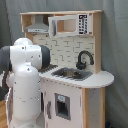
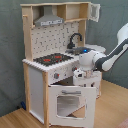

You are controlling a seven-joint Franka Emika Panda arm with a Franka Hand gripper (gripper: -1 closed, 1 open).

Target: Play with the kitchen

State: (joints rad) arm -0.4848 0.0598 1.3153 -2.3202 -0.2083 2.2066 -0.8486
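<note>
The kitchen [image 1: 75, 47] is a tall white and light-wood toy with a range hood [image 1: 37, 26], a black faucet [image 1: 83, 59] and a grey sink [image 1: 72, 74]. In the second exterior view the kitchen [image 2: 35, 75] shows its black-red stovetop [image 2: 52, 59] and the windowed oven door [image 2: 67, 102], which hangs open toward the front. My gripper [image 2: 82, 79] sits just above that door's top edge, below the counter front. The arm [image 1: 25, 82] hides the gripper and the stove in the first exterior view.
A grey curtain [image 2: 10, 50] hangs behind the kitchen, which stands on a wooden floor [image 2: 112, 110]. An upper cabinet door [image 2: 94, 11] stands ajar at the top right. The arm [image 2: 117, 47] reaches in from the second exterior view's right.
</note>
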